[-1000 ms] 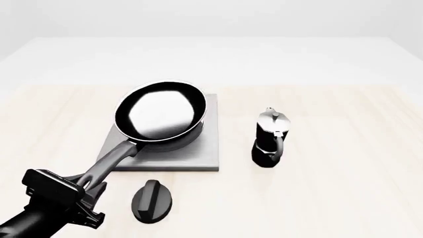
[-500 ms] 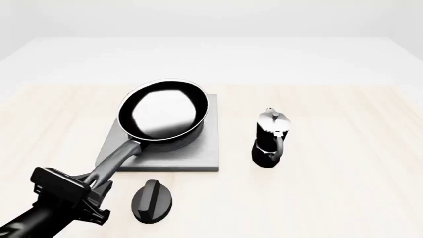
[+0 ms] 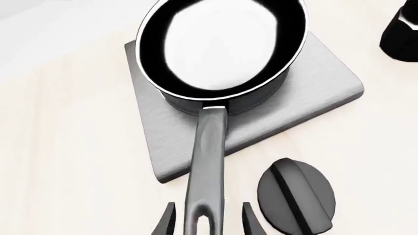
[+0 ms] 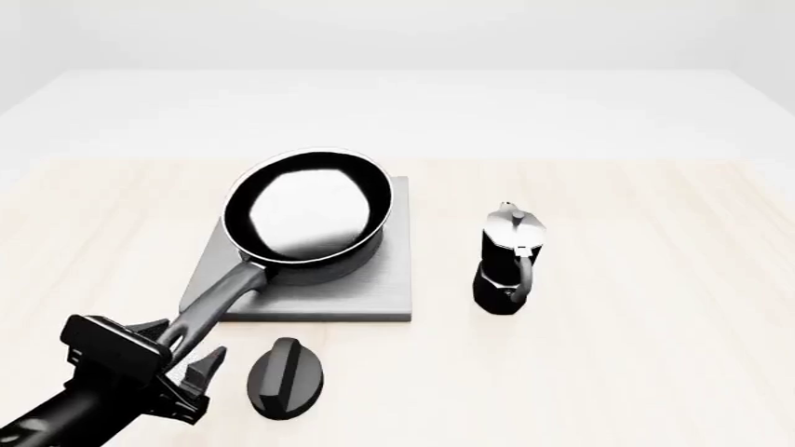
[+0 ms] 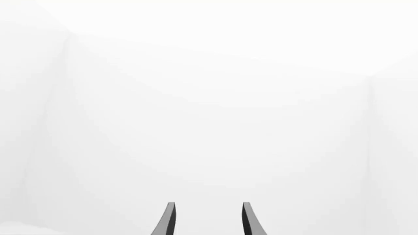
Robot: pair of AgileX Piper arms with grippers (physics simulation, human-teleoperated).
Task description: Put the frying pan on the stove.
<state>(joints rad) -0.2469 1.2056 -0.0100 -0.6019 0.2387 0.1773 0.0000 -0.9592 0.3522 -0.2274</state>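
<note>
— The pale wooden bench (image 4: 646, 354)?
— The glossy black frying pan (image 4: 311, 219) sits on the grey stove (image 4: 372, 293), handle toward seven o'clock.
— Left fingers (image 3: 168, 223)?
— Spread, flanking the handle, not touching. The right wrist view shows only open fingers (image 5: 168, 220).

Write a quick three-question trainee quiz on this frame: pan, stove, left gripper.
1. True or false: the frying pan rests on the stove.
2. The left gripper fingers are: A) clamped on the pan's handle, B) spread either side of the handle with gaps showing, C) closed on the knob.
3. Fill in: the moka pot stands on the table to the ____ of the stove in the front view.

Key: 1 true; 2 B; 3 right.
</note>
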